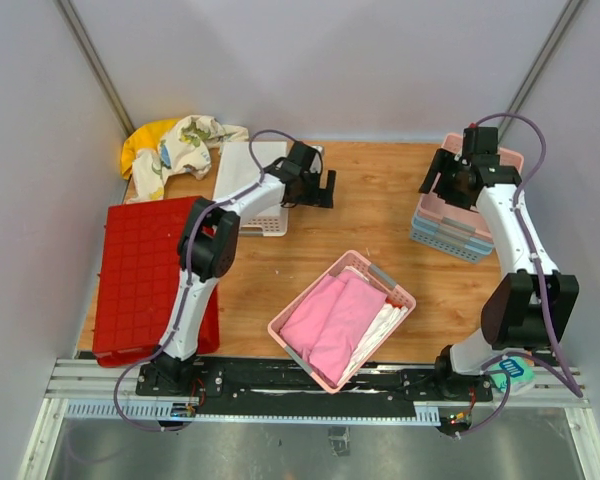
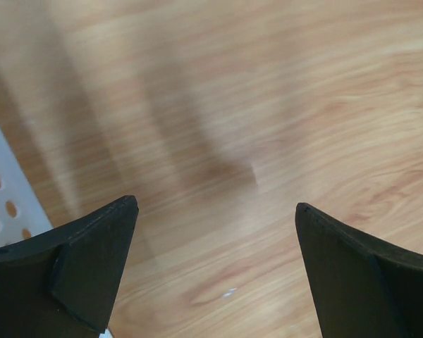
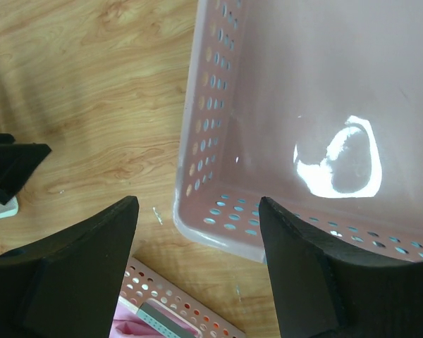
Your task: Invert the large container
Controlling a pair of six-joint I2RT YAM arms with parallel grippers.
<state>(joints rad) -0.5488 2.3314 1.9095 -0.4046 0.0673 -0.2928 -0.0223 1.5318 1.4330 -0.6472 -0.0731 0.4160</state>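
The red bin (image 1: 145, 275) lies along the left side of the table (image 1: 380, 215) with its square-ribbed underside facing up. Its near end reaches the metal rail (image 1: 310, 375) at the table's near edge. The left arm crosses above its right edge.

The only labels are a grey tag (image 1: 381, 275) on the rim of the pink basket (image 1: 400, 297) and the print on a teal-and-white item (image 1: 510, 370) at the base of the right arm. Both are too small to read.

The left gripper (image 2: 215, 211) is released, with its jaws spread wide over bare wood and holding nothing. It hangs just right of a white perforated basket (image 1: 242, 168) at the far left-centre. Beyond that basket, a yellow and patterned cloth (image 1: 175, 145) is bunched in the far left corner.

The right gripper (image 3: 197, 202) is also released and empty. It hovers above the near left corner of an empty pink perforated basket (image 3: 282, 105), which is stacked on light-blue baskets (image 1: 450, 240) at the far right edge.

The pink basket, holding folded pink cloth (image 1: 330, 318), sits at an angle near the middle of the near edge. Bare wood lies open between it, the white basket and the stack.
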